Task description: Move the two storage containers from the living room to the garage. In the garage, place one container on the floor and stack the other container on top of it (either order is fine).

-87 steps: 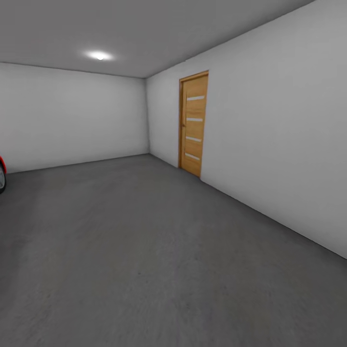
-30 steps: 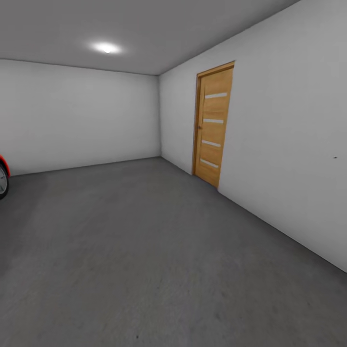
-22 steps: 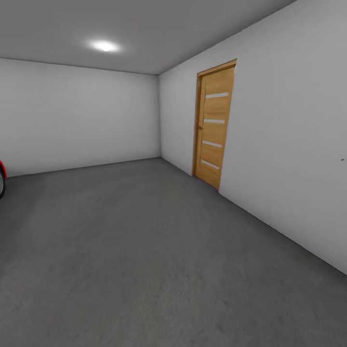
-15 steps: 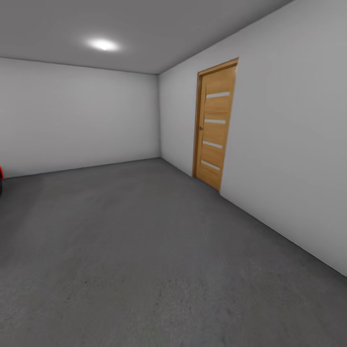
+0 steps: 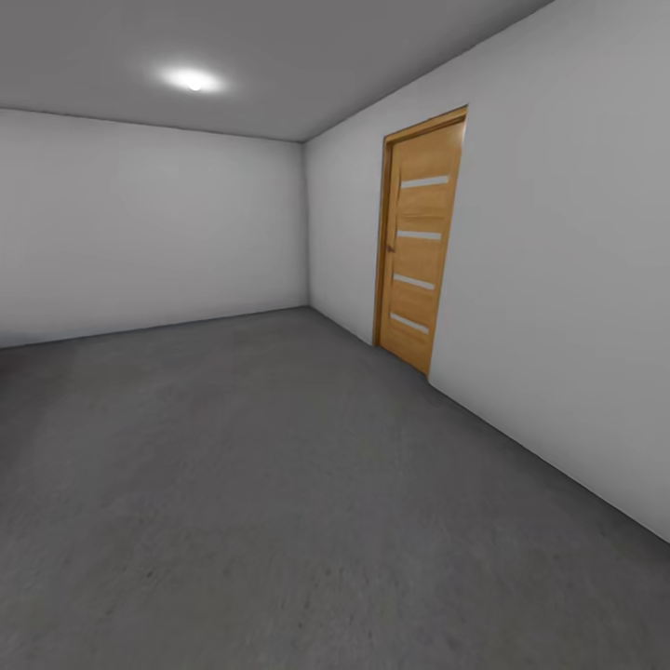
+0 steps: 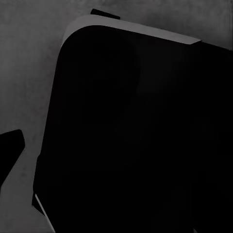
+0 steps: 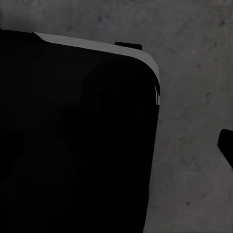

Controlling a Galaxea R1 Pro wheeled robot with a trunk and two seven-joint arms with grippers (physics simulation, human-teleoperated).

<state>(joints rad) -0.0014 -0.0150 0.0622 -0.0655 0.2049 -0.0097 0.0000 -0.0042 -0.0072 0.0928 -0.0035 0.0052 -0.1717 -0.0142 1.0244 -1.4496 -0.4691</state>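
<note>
— What is showing around us right now?

— The robot is standing in the garage (image 5: 140,214), a bare room with plain white walls. The floor (image 5: 279,484) is spreading out ahead of the head camera as dark grey, rough concrete. A ceiling light (image 5: 193,80) is glowing up at the left, and a wooden door (image 5: 421,237) with four pale horizontal slats is sitting closed in the right-hand wall, its foot touching the concrete.

— And the storage containers, where are they lying?

— I am not seeing a red-orange bin anywhere on the stretch of concrete ahead, so I cannot tell where they are from here.

— What are the pincers doing?

— The left wrist camera is looking at a large black rounded body (image 6: 141,141) with a pale rim along its edge, and grey concrete is showing around it. A dark tip (image 6: 10,150) is poking in at the edge, which may be a finger, though it is too dark to say. The right wrist camera is giving much the same: a black rounded body (image 7: 73,141) with a light rim, concrete beside it, and a small dark shape (image 7: 226,145) at the border.

— So are they gaping or closed, and are they gripping anything?

— I cannot tell for either pincer; the fingers are not showing clearly enough.
</note>
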